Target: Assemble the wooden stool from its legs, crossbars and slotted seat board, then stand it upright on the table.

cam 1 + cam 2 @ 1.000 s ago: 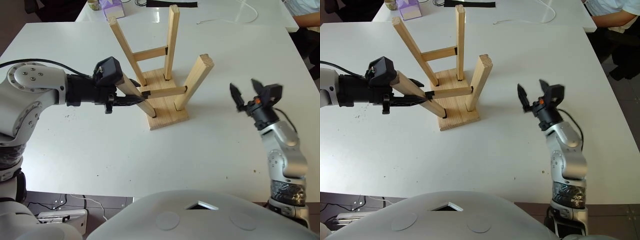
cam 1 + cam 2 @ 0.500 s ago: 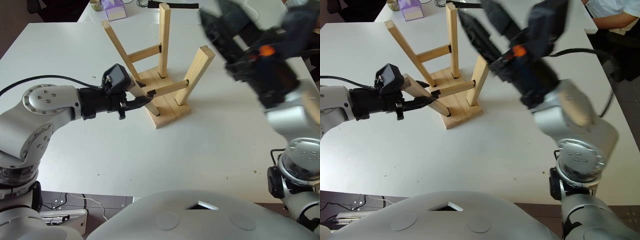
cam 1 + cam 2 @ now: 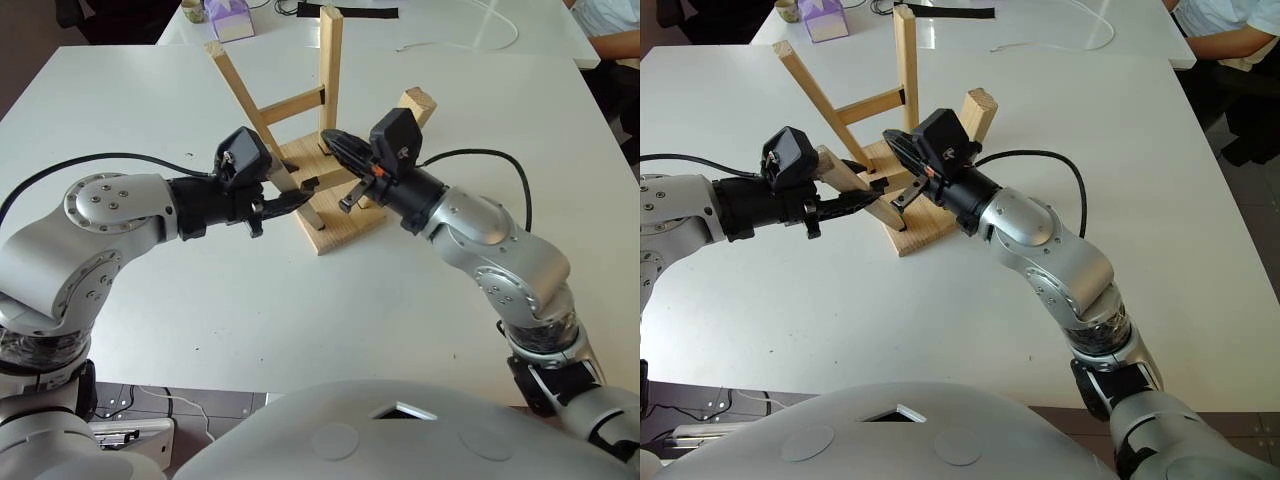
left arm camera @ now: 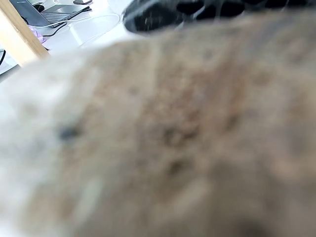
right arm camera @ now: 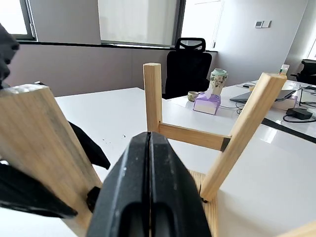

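Left wrist view: near leg (image 4: 163,138) a brown blur, grain unreadable. Crossbar (image 3: 322,184) joint hidden behind right claw (image 3: 336,170) — right-hand leg (image 3: 418,100) mostly covered too.

four legs (image 3: 243,90), two crossbars (image 3: 297,103) and one seat board (image 3: 345,228), all wooden.

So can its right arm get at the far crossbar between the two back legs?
Probably yes. The right tool points in between the upturned stool's legs, and nothing stands between it and the far crossbar. The left tool only holds a near leg.
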Robot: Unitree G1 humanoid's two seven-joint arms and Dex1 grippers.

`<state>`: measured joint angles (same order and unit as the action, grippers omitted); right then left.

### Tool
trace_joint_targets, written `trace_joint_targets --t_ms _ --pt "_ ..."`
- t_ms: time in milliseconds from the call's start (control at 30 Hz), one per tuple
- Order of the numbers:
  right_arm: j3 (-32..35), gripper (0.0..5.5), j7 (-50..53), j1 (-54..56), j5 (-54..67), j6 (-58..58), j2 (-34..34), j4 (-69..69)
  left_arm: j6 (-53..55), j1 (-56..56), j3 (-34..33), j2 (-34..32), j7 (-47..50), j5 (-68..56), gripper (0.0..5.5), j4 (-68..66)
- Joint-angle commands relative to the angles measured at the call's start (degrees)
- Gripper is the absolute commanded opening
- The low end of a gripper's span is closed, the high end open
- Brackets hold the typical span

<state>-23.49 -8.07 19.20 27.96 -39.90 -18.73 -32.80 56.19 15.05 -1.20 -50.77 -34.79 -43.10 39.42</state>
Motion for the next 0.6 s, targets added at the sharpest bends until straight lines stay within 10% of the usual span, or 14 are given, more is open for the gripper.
trace_joint_targets --t_ms 33,400,600 --pt "-5.4 0.00 -2.2 -5.6 -5.8 -0.8 -1.8 7.4 3.6 -2.8 4.5 -0.1 -0.3 1.0 2.04 -2.4" --pt "13.4 0.00 -0.3 3.2 2.5 1.4 11.1 -1.6 2.5 -1.9 6.5 -1.6 -2.0 2.2 2.04 -3.6" --pt "46.2 0.00 -0.9 4.7 9.3 0.5 -4.9 -0.8 -2.4 -0.8 8.2 -7.5 -9.6 5.9 2.04 -7.7"
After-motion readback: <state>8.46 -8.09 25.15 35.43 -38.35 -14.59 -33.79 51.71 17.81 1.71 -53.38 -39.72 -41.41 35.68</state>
